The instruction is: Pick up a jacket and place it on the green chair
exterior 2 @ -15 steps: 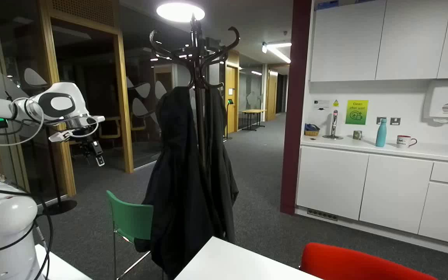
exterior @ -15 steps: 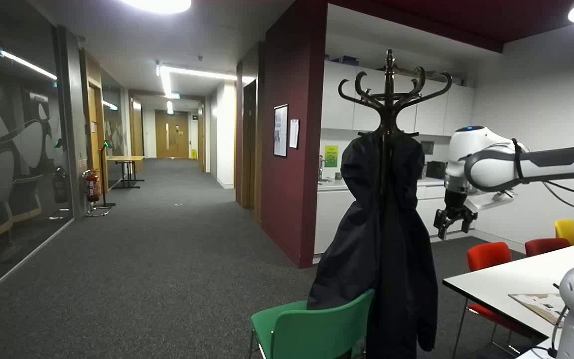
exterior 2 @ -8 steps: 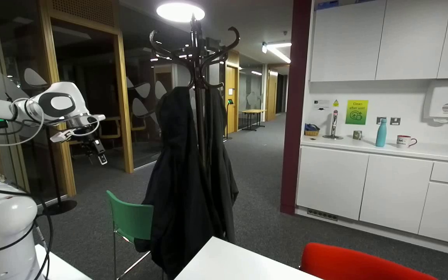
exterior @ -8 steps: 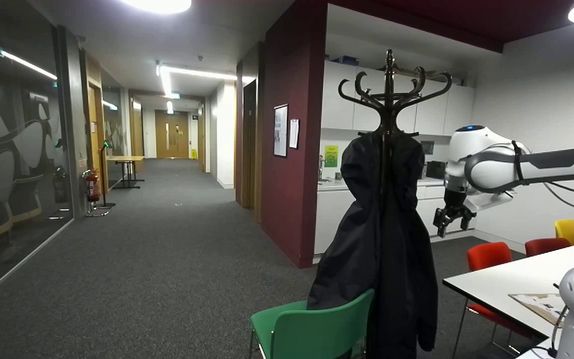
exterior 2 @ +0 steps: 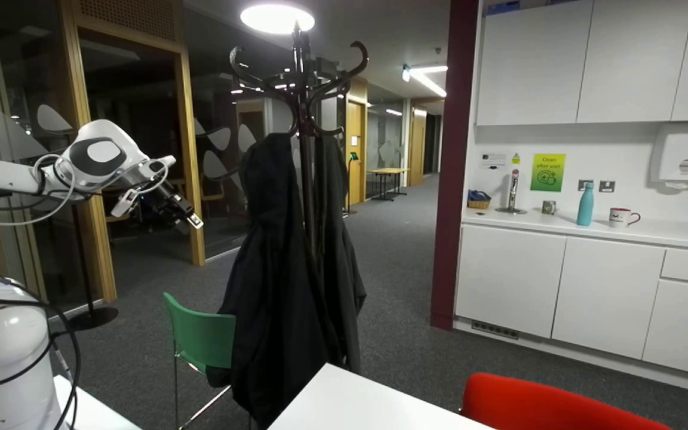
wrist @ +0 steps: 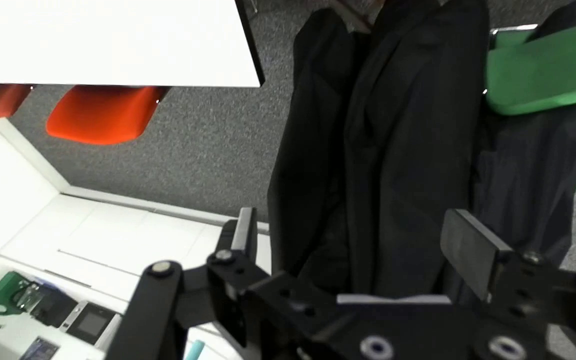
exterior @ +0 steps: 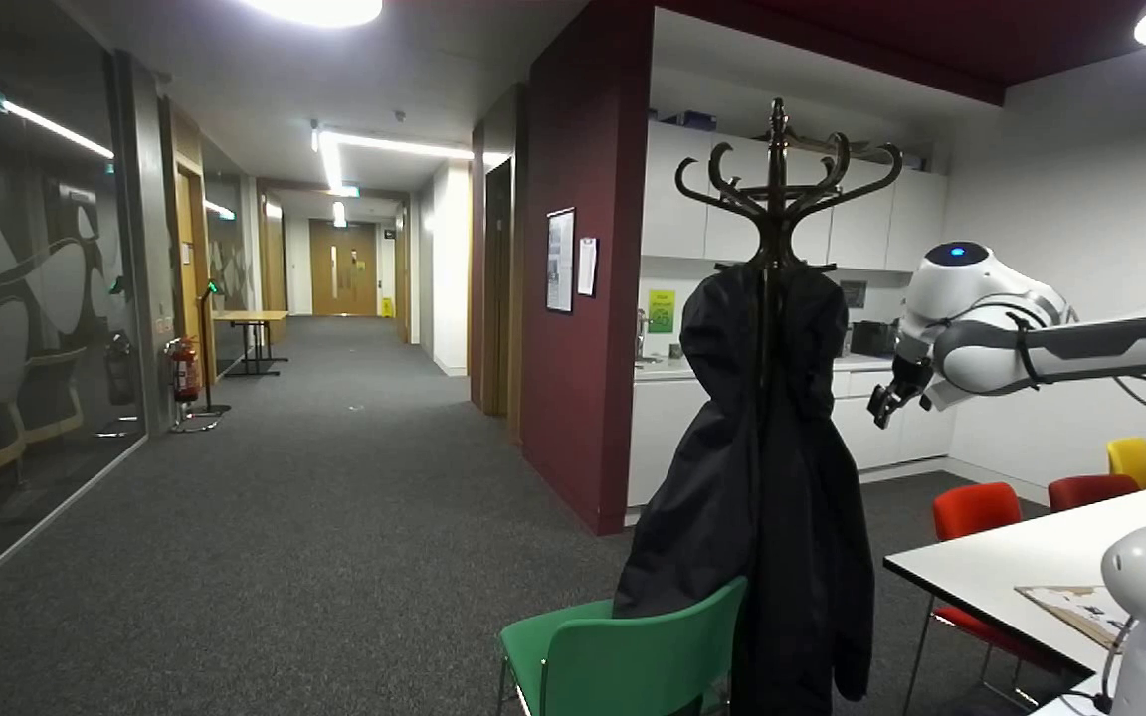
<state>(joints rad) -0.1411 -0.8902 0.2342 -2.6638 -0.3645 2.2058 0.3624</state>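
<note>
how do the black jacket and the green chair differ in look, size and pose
The black jacket is limp, creased fabric; the green chair is smooth and curved. The black jacket is much taller than the green chair. The black jacket hangs from the coat stand; the green chair stands upright. Shared: the gripper holds neither.

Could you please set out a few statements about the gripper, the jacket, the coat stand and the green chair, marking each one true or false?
1. The gripper is open. True.
2. The jacket hangs on the coat stand. True.
3. The gripper is touching the jacket. False: both exterior views show a gap between them.
4. In an exterior view, the green chair hides part of the jacket. True.
5. The green chair lies on its side. False: it stands upright.
6. The jacket reaches the very top of the coat stand. False: the coat stand rises well above it.
</note>
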